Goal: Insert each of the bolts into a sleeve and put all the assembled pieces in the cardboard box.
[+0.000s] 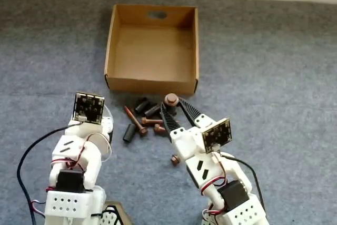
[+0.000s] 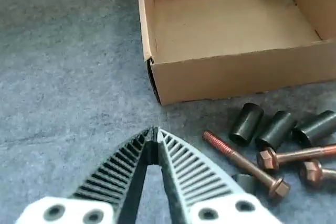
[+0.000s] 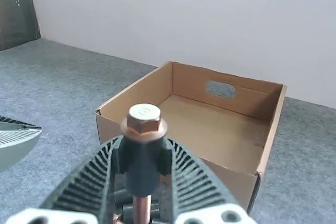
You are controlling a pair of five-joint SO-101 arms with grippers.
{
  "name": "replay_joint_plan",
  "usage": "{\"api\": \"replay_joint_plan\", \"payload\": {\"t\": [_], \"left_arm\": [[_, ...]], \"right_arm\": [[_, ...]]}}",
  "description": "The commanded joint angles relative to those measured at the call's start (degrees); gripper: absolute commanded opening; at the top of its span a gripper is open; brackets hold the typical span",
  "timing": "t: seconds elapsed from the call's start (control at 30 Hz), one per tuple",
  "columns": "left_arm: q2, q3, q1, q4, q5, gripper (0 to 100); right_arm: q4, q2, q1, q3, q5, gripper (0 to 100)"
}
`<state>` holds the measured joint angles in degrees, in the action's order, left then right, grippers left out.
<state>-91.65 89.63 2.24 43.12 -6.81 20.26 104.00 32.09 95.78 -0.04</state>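
**One bolt (image 3: 144, 119) in a sleeve (image 3: 143, 169), held by the right claw (image 3: 143, 148) near the cardboard box (image 1: 109, 51)**

The right claw is clamping the black sleeve between its fingers. The copper bolt is standing upright through it, with its head on top and its shank poking out below. The claw is hanging just in front of the cardboard box, close to the front wall. The left claw (image 2: 153, 135) is sitting fully closed, gripping nothing, above the grey tabletop (image 2: 63, 77) off the box's front corner. Three loose sleeves (image 2: 276, 128) are lying side by side near that front wall, and three loose bolts (image 2: 241, 163) are lying just beside them. A fourth sleeve (image 1: 129, 133) is lying a little apart, toward the left arm. Another bolt (image 1: 175, 159) is lying beside the right arm.
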Motion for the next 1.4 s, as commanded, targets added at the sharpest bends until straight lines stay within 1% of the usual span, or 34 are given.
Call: {"api": "replay_joint_plan", "payload": {"t": [0.0, 0.17, 0.27, 0.33, 0.43, 0.5, 0.57, 0.67, 0.8, 0.97, 1.07, 1.17, 1.27, 1.37], "left_arm": [[-0.5, 1.8, 0.8, -0.4, -0.8, 1], [0.0, 2.3, -0.3, -1.1, -0.5, 1], [0.0, 2.2, -0.4, -1.1, -0.5, 1], [0.0, 2.0, -0.4, -1.1, -0.5, 1], [0.0, 1.6, -0.4, -1.1, -0.5, 1], [0.0, 0.7, -0.4, -0.8, -0.5, 1], [0.0, -0.6, -0.4, 1.1, -0.5, 1], [0.0, -1.5, -0.4, 2.5, -0.5, 1], [0.0, -1.1, -0.4, 2.5, -0.5, 1], [1.6, -1.6, -0.4, 2.9, -0.4, 1], [8.7, -5.3, -0.4, 2.8, -0.4, 1], [20.6, -9.6, -0.4, 2.0, -0.5, 1], [34.6, -13.5, -0.4, -2.4, -0.5, 1], [47.2, -17.6, -0.3, -5.7, -0.5, 1]], "right_arm": [[3.1, 0.8, -0.8, 3.7, -0.4, 0.6], [6.4, 0.3, -8.0, -3.6, -0.4, 0.6], [11.0, 0.2, -11.0, -10.6, -0.3, 0.6], [13.6, 0.2, -11.4, -15.2, 1.0, 0.6], [15.6, 0.1, -11.4, -21.6, 5.7, 0.6], [16.0, 0.1, -11.4, -25.2, 6.2, 0.6], [17.1, -1.6, -11.4, -29.0, 6.2, 0.6], [19.2, -10.0, -11.4, -35.9, 6.2, 0.6], [21.2, -27.2, -11.3, -47.1, 5.9, 0.6], [21.2, -47.8, -12.1, -59.0, -0.4, 0.6], [21.2, -58.1, -12.1, -64.5, -2.1, 0.6], [21.2, -67.3, -12.2, -69.2, -2.1, 0.6], [21.5, -75.6, -12.2, -74.3, -2.2, 0.6], [25.3, -84.2, -12.2, -81.9, -2.3, 0.6]]}}
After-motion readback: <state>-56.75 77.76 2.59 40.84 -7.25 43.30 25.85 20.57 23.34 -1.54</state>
